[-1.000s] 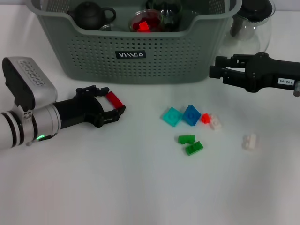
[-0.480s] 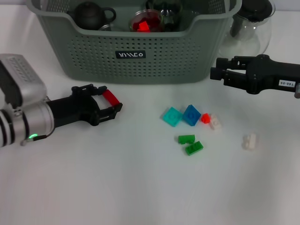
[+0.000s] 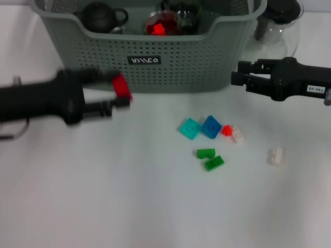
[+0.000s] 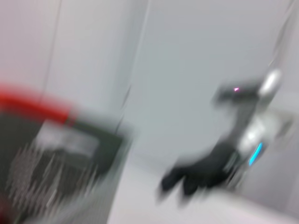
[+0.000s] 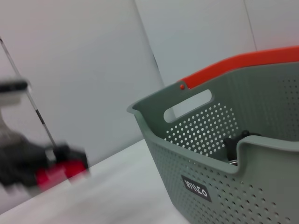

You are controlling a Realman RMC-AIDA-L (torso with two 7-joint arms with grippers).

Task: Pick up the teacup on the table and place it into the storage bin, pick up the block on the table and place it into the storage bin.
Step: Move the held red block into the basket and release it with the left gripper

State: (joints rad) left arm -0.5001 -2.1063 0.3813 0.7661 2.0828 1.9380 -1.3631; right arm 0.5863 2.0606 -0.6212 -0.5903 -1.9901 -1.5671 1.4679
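Red block (image 3: 122, 86) clamped in left tool (image 3: 118, 92), now lifted nearer storage bin (image 3: 170, 67).

White table (image 3: 129, 206): storage bin (image 3: 176, 67), blocks (image 3: 209, 139)

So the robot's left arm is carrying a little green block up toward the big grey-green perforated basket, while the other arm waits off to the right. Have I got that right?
Nearly. The block in the left gripper is red, not green, as the head view shows. The green blocks lie loose on the white table. The rest holds: that arm is in front of the grey-green perforated plastic basket, and the right gripper hangs off to the right.
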